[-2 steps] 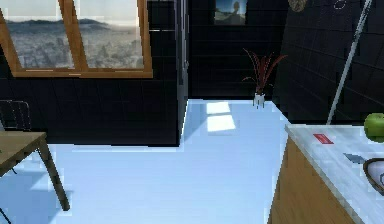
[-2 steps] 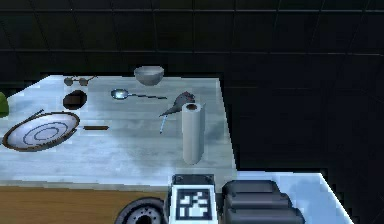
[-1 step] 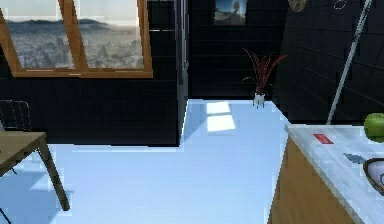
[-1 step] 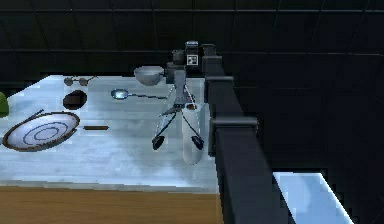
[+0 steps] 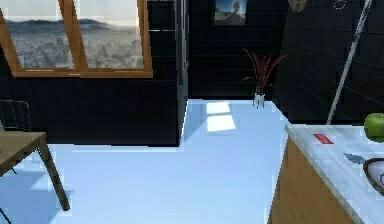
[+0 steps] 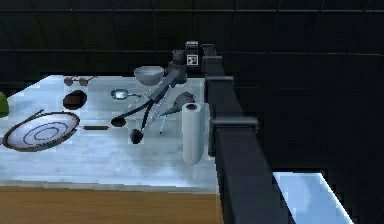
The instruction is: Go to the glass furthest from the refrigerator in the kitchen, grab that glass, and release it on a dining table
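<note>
Marble, pale and grey-veined, tops the desk (image 6: 100, 160). A white roll (image 6: 192, 130) stands upright on it, and every place below is given from that roll.

Just beside the roll, on the arm side view's right, the dark arm (image 6: 235, 150) rises past it. Its two white squares (image 6: 192, 52) sit beyond the roll's top. From there the end effector (image 6: 130, 127) slants down toward the view's left, and its thin fingers (image 6: 118, 121) end near the roll, low over the marble. I cannot tell whether those fingers are spread or pressed together. With the desk and its things lying behind them, I cannot tell whether they hold anything.

A faint pale shape (image 6: 165, 112) shows between the fingers and the roll, just beside both. It may be the glass, but its outline is too dim to be sure, and I cannot tell whether the end effector touches it.

Farther out from the roll a grey bowl (image 6: 150, 73) sits beside the end effector's body. A dark bowl (image 6: 75, 100) and a striped plate (image 6: 40, 130) lie well apart from the roll, toward the view's left. A green apple (image 5: 375, 125) rests at the end of the desk farthest from the roll. In the forward view a wooden table (image 5: 15, 150) stands across the pale blue floor (image 5: 170, 180), well apart from the roll's desk.
</note>
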{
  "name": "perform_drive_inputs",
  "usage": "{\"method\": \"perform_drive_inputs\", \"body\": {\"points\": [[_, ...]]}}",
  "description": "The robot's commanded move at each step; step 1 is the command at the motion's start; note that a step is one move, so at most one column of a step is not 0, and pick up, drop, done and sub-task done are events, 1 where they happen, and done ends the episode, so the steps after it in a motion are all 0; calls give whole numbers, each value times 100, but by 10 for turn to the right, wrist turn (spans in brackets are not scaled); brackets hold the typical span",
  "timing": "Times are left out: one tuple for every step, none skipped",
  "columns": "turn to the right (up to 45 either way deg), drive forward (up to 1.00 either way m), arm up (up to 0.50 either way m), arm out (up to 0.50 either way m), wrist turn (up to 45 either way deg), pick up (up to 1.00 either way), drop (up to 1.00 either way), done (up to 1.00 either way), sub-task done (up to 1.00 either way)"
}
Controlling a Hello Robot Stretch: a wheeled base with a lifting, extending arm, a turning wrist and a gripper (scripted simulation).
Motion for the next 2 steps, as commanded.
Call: {"method": "perform_drive_inputs", "body": {"points": [[0, 0, 0, 0, 450, 0, 0, 0, 0], [0, 0, 0, 0, 450, 0, 0, 0, 0]]}}
